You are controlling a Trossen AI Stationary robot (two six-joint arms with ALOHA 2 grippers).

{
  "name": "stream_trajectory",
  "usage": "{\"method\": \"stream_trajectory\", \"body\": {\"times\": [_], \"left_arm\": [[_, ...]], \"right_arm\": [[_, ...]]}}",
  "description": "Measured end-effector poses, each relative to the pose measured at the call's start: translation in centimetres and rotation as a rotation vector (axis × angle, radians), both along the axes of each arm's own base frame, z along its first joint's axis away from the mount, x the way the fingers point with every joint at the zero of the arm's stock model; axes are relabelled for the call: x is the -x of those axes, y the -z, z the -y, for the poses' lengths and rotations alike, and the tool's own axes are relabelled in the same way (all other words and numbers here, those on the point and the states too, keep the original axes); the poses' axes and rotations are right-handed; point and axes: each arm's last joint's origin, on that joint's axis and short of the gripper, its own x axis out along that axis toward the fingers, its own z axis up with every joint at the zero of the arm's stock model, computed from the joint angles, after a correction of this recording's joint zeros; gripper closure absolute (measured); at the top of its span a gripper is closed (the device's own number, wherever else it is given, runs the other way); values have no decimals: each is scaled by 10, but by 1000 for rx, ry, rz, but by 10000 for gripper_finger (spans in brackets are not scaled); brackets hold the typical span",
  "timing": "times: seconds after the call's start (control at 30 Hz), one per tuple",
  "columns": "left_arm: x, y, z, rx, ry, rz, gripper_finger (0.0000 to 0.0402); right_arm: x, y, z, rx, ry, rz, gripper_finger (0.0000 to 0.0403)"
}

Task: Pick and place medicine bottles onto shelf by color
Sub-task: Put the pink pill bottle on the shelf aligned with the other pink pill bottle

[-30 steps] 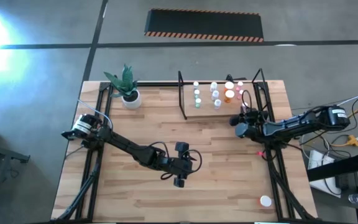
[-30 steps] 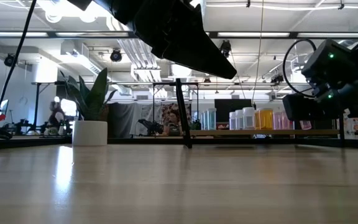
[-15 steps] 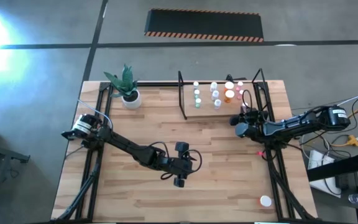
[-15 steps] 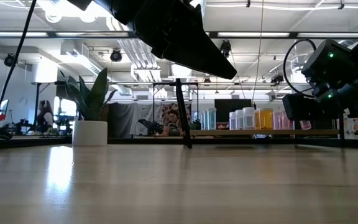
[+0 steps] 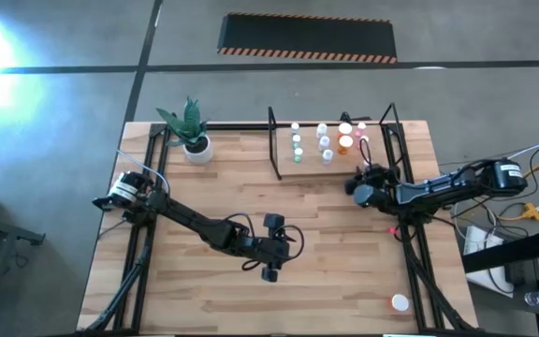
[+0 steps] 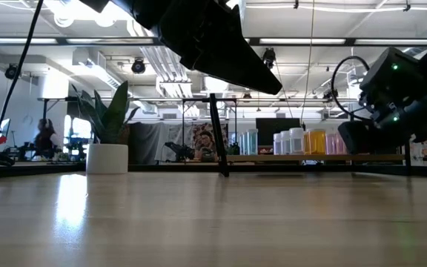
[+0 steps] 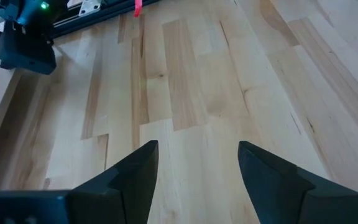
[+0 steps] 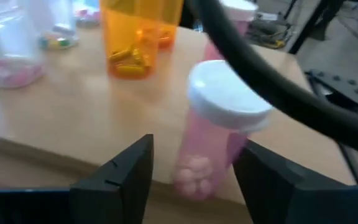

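The shelf (image 5: 330, 154) stands at the table's far right, with green (image 5: 298, 150), white (image 5: 326, 145), orange (image 5: 345, 142) and pink (image 5: 361, 129) medicine bottles on its board. My right gripper (image 5: 358, 183) is at the shelf's near right corner, open, with a pink white-capped bottle (image 8: 210, 137) between its fingers. That bottle is tilted, and its base is at the board's near edge (image 8: 61, 155). My left gripper (image 7: 197, 168) hangs open over bare tabletop at the table's middle (image 5: 288, 245). One more white-capped bottle (image 5: 399, 302) lies at the table's near right corner. My right gripper has the pink bottle between its fingers. A clear gap shows between the bottle and one finger (image 8: 123, 174). Whether the other finger (image 8: 266, 180) touches the bottle's side, I cannot tell. A black cable (image 8: 260, 68) crosses in front of the cap.
A potted plant (image 5: 193, 136) stands at the far left. The shelf's black posts (image 5: 274, 140) rise beside the bottles. A small red tag (image 5: 392, 230) lies by the right rail. Bare wood (image 5: 326, 262) lies between the two arms.
My right gripper has rolled a little where it is at the shelf's near right corner, and its cable loop has shifted with it.
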Motion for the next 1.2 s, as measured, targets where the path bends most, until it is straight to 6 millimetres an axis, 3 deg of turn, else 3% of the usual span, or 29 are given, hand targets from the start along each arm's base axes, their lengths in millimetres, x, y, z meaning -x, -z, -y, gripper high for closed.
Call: {"method": "stream_trajectory", "body": {"times": [0.27, 0.67, 0.87, 1.2], "left_arm": [[1, 2, 0, 17, -10, -5, 197], [3, 6, 0, 15, -11, -15, 197], [3, 6, 0, 15, -11, -15, 197], [3, 5, 1, 16, -10, -11, 197]], "right_arm": [[-3, -13, -1, -67, -16, -91, 175], [-13, -62, -3, -265, -18, -275, 204], [-16, -76, -5, -378, -52, -299, 246], [-16, -76, -4, -346, -41, -301, 370]]}}
